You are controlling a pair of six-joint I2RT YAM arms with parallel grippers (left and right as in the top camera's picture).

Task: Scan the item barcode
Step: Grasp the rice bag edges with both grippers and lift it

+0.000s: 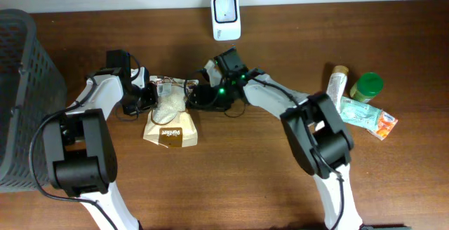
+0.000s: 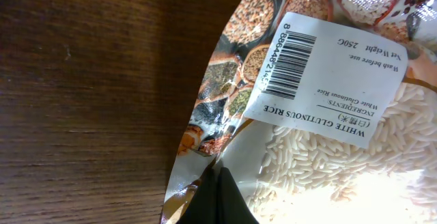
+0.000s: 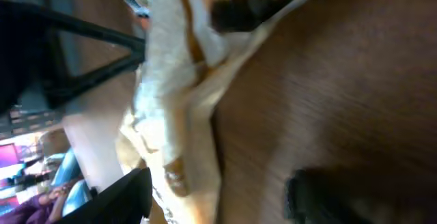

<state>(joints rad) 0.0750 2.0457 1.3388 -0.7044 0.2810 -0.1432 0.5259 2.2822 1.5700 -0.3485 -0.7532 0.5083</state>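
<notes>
While the bag of white glutinous rice (image 1: 172,118) lies on the table (image 1: 245,188) between your two arms, you have only a thin hold on it. The left gripper (image 2: 218,200) has its jaws pressed together, and from its own camera it appears to be pinching the film at the bag's edge, just below the white label (image 2: 328,80) and its barcode (image 2: 290,63). The right gripper (image 3: 218,200) stands spread, one finger on either side of the bag's pale edge with nothing clamped between them. Whether either finger touches the film I cannot tell, because that view is blurred. The small white device (image 1: 226,16) at the far edge, which I take to be the scanner, sits well apart from the bag, so the barcode is not yet presented to it. Your main risk is the pinch: a hold on loose film alone could slip once the rice sags as the bag lifts. If the right jaws close on slack film, they could crease the label and leave the bars curved and unreadable. Both wrists are also crowded over the bag, so a careless turn toward the scanner could knock them together.
</notes>
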